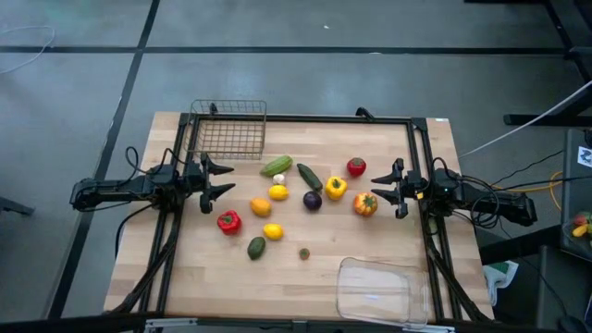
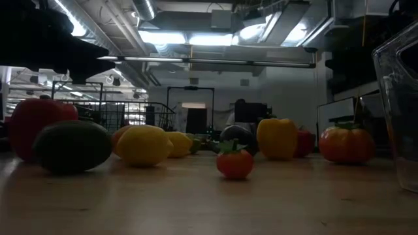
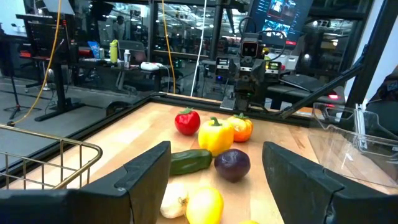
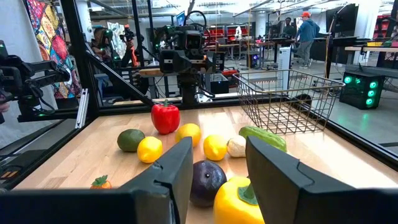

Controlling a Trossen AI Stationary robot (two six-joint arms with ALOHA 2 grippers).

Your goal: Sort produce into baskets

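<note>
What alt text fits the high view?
About a dozen small fruits and vegetables lie scattered mid-table between two open claws, the left claw and the right claw, both empty. A wire basket sits at the far left edge and a clear tray at the near right corner, both empty.

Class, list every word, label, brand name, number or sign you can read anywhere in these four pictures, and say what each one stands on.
None can be read.
Clear plastic rectangular tray: no label shows.
Square dark wire-mesh basket: no label shows.
Bright screens in the room beyond the wooden table, seen from the left wrist: too blurred to read.
White card at the high view's right edge: too small to read.
</note>
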